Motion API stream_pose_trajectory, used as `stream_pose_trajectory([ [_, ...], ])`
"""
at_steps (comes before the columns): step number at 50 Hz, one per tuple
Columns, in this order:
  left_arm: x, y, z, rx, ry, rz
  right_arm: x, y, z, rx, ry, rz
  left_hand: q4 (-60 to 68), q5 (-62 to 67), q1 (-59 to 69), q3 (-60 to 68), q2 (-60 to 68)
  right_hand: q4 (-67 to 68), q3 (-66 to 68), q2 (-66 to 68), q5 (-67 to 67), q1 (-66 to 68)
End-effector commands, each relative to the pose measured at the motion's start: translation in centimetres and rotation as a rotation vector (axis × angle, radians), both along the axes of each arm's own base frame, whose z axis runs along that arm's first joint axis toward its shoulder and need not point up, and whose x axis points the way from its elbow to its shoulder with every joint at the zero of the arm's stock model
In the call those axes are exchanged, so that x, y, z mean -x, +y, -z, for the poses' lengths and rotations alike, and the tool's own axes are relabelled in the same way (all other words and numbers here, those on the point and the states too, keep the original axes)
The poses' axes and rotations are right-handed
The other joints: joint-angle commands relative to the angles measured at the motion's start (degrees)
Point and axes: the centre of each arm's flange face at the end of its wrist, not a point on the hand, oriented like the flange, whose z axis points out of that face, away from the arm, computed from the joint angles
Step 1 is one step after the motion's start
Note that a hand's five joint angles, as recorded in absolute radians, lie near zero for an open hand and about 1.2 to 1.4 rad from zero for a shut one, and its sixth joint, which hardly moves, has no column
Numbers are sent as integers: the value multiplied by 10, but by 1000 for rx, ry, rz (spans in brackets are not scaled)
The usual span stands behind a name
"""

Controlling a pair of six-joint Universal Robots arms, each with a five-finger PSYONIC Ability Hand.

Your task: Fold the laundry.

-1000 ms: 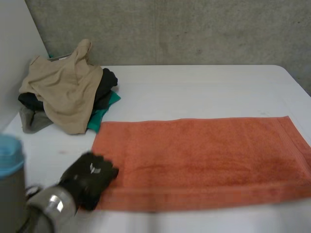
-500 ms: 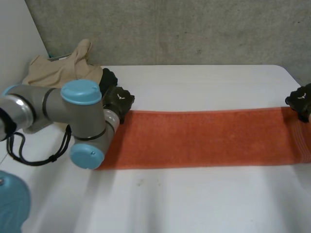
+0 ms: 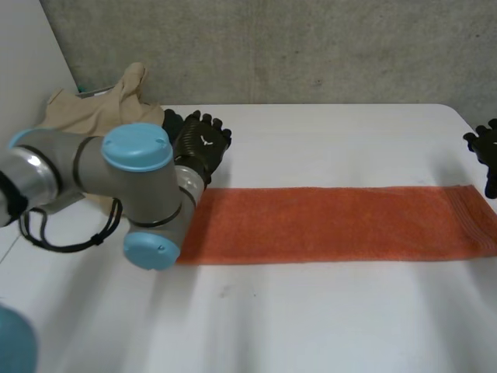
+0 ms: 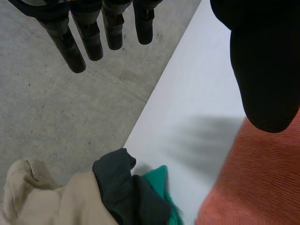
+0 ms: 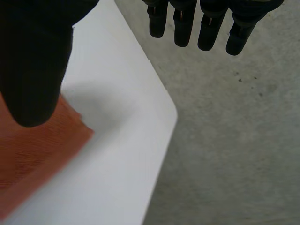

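My left hand (image 3: 200, 148) hovers just past the far left corner of the orange towel (image 3: 334, 224), fingers straight and released. My right hand (image 3: 488, 151) is likewise spread and loose beyond the far right corner, at the table (image 3: 326, 311) edge. The towel lies as a long flat strip with bare white surface before and behind it. The clothes pile (image 3: 85, 116) is beside my left hand.

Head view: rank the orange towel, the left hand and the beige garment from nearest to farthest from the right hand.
1. The orange towel: its end lies just beside the right hand.
2. The left hand: at the towel's opposite end.
3. The beige garment: beyond the left hand, farther out on that side.
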Motion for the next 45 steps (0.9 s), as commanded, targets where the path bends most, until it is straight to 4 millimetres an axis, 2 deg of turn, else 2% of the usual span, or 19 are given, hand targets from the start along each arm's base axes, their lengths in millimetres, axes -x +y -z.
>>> stream_pose_trajectory([
  [1, -27, 42, -9, -102, 59, -3, 32, 39, -3, -181, -155, -59, -16, -29, -10, -22, -19, -23, -23, -26, -29, -35],
  [2, -29, 47, -7, -115, 66, -4, 41, 43, 1, -207, -173, -49, -16, -29, -10, -22, -19, -23, -23, -26, -29, -35],
  [6, -37, 61, -6, -145, 110, -7, 54, 48, 11, -234, -185, -28, -16, -29, -10, -22, -19, 17, 16, 14, 10, 5],
  [8, -41, 66, -2, -153, 123, -9, 56, 49, 14, -237, -182, -21, -16, -29, -10, -22, -19, 18, 18, 15, 12, 6],
  [14, -44, 72, 7, -161, 121, -10, 64, 47, 42, -284, -137, -18, -16, -29, -10, -22, -19, 64, 63, 61, 57, 52],
  [20, -45, 72, 7, -160, 123, -11, 72, 41, 55, -297, -123, -13, -16, -29, -10, -22, -19, 411, 411, 408, 405, 399],
  [21, -45, 72, 6, -157, 125, -13, 77, 37, 55, -293, -119, 3, -16, -29, -10, -22, -19, 635, 635, 632, 628, 623],
  [24, -46, 73, -2, -142, 135, -11, 88, 32, 51, -272, -114, 37, -16, -29, -10, -22, -19, 677, 677, 674, 671, 665],
  [25, -46, 74, -3, -138, 138, -10, 103, 29, 47, -245, -96, 90, -16, -29, -10, -22, -19, 677, 677, 674, 671, 665],
  [28, -48, 76, -12, -122, 149, -8, 127, 23, 39, -181, -43, 187, -16, -29, -10, -22, -19, 677, 677, 674, 671, 665],
  [29, -48, 77, -13, -119, 151, -8, 141, 19, 28, -124, 5, 252, -16, -29, -10, -22, -19, 677, 677, 674, 671, 665],
  [33, -52, 83, -19, -111, 157, -6, 156, 13, 2, -26, 123, 350, -16, -29, -10, -22, -19, 677, 677, 674, 671, 665],
  [35, -55, 86, -21, -111, 158, -7, 157, 13, -1, -20, 149, 361, -16, -29, -10, -22, -19, 677, 677, 674, 671, 665],
  [37, -57, 87, -21, -114, 157, -11, 151, 14, 1, -28, 157, 347, -16, -29, -10, -22, -19, 677, 677, 674, 671, 665],
  [39, -60, 89, -20, -116, 155, -15, 133, 15, 2, -32, 148, 305, -16, -29, -10, -22, -19, 677, 677, 674, 671, 665],
  [40, -60, 90, -21, -116, 157, -16, 99, 15, -5, -8, 141, 224, -16, -29, -10, -22, -19, 677, 677, 674, 671, 665],
  [43, -62, 92, -24, -111, 162, -17, 43, 22, -19, 45, 117, 85, -16, -29, -10, -22, -19, 677, 677, 674, 671, 665],
  [44, -63, 93, -25, -110, 164, -17, 6, 30, -28, 83, 88, -12, -16, -29, -10, -22, -19, 677, 677, 674, 671, 665],
  [45, -63, 93, -25, -111, 166, -17, -7, 33, -31, 97, 74, -50, -16, -29, -10, -22, -19, 677, 677, 674, 671, 665],
])
